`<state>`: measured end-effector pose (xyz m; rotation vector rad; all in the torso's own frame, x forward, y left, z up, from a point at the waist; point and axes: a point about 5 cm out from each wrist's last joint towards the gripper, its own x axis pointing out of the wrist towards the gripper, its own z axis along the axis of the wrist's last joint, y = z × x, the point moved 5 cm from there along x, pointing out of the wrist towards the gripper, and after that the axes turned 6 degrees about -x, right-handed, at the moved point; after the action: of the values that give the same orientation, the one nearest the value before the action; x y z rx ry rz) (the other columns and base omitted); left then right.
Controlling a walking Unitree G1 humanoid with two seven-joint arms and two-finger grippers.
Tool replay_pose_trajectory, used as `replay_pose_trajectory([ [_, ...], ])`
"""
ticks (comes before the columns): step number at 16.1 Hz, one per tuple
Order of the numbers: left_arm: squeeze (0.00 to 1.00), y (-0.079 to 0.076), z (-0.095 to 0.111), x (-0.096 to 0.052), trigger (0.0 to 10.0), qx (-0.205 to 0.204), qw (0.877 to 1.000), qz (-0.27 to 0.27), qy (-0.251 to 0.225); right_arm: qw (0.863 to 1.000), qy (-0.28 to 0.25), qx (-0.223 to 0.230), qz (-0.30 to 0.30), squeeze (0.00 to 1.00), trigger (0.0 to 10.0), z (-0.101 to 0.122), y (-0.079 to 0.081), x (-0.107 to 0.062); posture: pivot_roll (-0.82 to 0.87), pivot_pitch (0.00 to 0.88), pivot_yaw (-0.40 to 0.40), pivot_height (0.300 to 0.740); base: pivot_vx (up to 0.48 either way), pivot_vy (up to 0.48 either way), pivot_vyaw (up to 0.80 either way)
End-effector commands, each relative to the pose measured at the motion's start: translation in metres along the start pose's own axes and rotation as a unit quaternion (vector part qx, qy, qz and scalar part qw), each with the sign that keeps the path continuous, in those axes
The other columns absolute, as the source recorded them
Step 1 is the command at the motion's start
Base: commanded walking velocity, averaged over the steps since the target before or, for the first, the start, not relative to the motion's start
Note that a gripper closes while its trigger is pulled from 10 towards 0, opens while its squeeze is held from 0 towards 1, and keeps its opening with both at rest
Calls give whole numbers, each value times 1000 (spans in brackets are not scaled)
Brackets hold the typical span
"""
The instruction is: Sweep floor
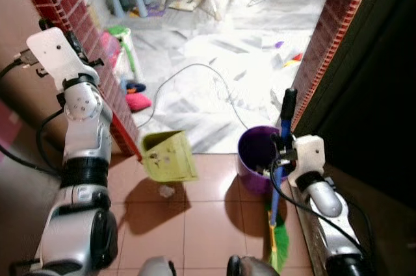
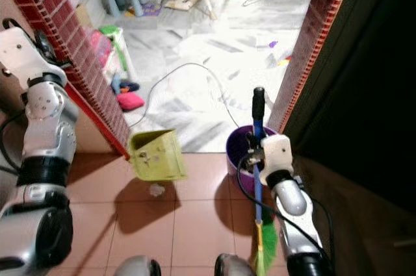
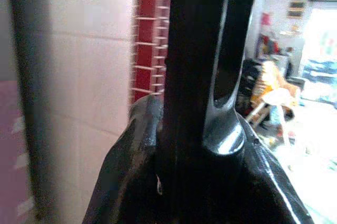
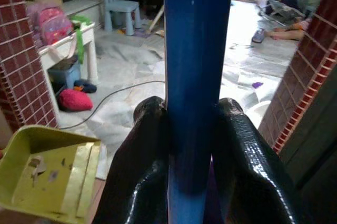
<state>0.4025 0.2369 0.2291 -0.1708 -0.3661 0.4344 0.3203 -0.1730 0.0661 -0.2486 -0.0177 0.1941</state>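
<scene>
Blue broom handle (image 4: 197,76) clamped in right end effector (image 4: 192,145); left end effector (image 3: 202,103) grips dustpan (image 1: 169,156) stem.

We see the broom (image 1: 278,185) standing nearly upright at five o'clock, blue handle, green bristles on red tiles; the yellow-green dustpan (image 1: 169,156) hangs tilted at centre.

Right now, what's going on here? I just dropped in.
A sweeping job on the red tile floor. The right gripper is clamped on the blue broom handle, green bristles down beside the purple bucket. The left gripper is closed on a dark handle, apparently the yellow-green dustpan's, held just off the floor. A small scrap of litter lies beneath it.
</scene>
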Motion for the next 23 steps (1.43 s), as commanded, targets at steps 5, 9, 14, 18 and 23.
replay_pose_trajectory([
  [5,0,-7,12,0,10000,-33,999,-8,2,1000,-2,14,-5,0,10000,4,0,3,-109,0,71,740,0,0,-800],
  [9,0,-9,54,17,10000,-41,997,1,-62,998,51,12,43,0,10000,-16,7,-4,-124,0,49,740,0,0,-800],
  [14,0,4,85,31,10000,-61,992,33,-100,992,92,9,91,0,10000,-29,16,-12,-144,0,42,740,0,0,-466],
  [18,0,3,95,35,10000,-81,990,32,-111,991,96,6,98,0,10000,-28,17,-11,-143,0,36,740,0,0,-775],
  [23,0,-11,116,46,10000,-144,982,12,-122,987,107,11,116,0,10000,-30,23,-10,-147,0,46,740,0,0,-385],
])
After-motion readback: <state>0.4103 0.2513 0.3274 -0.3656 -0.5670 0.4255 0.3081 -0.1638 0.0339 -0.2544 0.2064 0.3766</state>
